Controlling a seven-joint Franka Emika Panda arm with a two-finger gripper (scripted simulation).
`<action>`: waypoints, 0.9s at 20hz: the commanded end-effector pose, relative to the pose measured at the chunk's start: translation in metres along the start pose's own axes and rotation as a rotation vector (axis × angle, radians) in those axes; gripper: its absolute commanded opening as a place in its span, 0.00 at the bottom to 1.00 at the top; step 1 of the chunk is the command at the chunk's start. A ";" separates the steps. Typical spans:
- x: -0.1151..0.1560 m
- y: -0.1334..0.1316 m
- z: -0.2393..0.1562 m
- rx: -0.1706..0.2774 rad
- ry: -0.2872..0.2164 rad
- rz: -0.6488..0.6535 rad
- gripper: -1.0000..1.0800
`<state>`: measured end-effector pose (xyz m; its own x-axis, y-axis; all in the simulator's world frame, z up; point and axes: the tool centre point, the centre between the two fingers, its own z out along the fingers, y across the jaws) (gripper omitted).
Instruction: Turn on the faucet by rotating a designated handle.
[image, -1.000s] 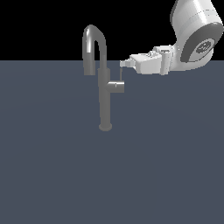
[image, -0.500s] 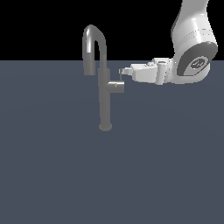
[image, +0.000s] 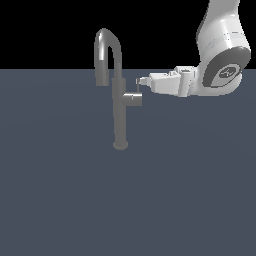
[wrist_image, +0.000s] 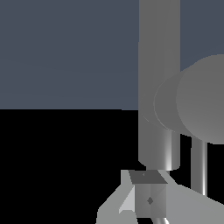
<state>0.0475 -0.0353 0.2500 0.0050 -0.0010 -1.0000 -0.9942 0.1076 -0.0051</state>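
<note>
The faucet (image: 119, 112) is a tall grey column on a small round base, with an arched spout (image: 106, 44) curving down on the exterior view's left. The handle (image: 134, 99) is a short stub on the column's right side, with a thin rod (image: 138, 86) rising from its tip. My gripper (image: 141, 81) comes in level from the exterior view's right. Its fingers look shut, with nothing held, and their tips sit at the top of the rod. In the wrist view the column (wrist_image: 159, 65), the handle's round end (wrist_image: 203, 99), the rod (wrist_image: 199, 168) and a fingertip (wrist_image: 148, 194) are close up.
The faucet stands on a flat dark grey-blue surface (image: 65, 200). The white arm (image: 220, 65) fills the upper part of the exterior view's right side. Nothing else shows.
My gripper has come down and a little toward the faucet, and its tips now reach the rod. The handle and rod show no visible turn.
</note>
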 end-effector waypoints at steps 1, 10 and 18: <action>-0.003 0.006 0.000 0.000 0.000 0.000 0.00; -0.006 0.024 0.000 0.002 0.001 0.000 0.00; -0.008 0.049 0.000 0.001 0.000 0.000 0.00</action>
<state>0.0083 -0.0308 0.2589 0.0146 -0.0059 -0.9999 -0.9932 0.1153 -0.0152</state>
